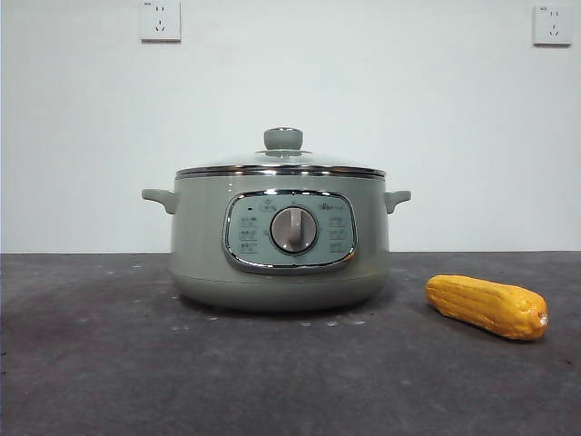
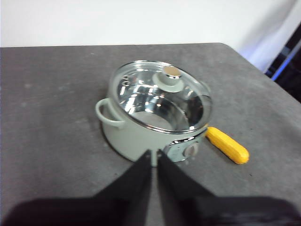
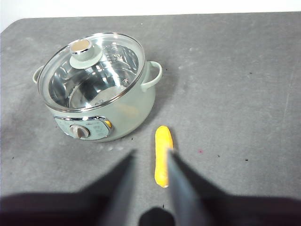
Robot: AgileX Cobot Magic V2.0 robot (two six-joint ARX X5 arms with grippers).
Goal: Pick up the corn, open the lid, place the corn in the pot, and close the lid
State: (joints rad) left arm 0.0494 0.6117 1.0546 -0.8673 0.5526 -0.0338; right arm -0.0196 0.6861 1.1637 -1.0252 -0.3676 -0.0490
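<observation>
The pot (image 1: 281, 272) stands in the middle of the table, its dial facing the front view. The lid (image 1: 272, 162) sits shut on it, with the knob (image 1: 283, 139) on top. The corn (image 1: 487, 306) lies on the table right of the pot, apart from it. No gripper shows in the front view. My left gripper (image 2: 153, 155) is shut and empty, held above the table near the pot (image 2: 122, 136), the lid (image 2: 160, 101) and the corn (image 2: 228, 145). My right gripper (image 3: 150, 155) is open and empty, high above the corn (image 3: 162, 150), beside the pot (image 3: 131, 115) and the lid (image 3: 89, 70).
The dark grey table (image 1: 109, 363) runs back to a white wall with two sockets (image 1: 160, 20). The left wrist view shows the table's rounded far corner (image 2: 225, 47), with dark things beyond the edge.
</observation>
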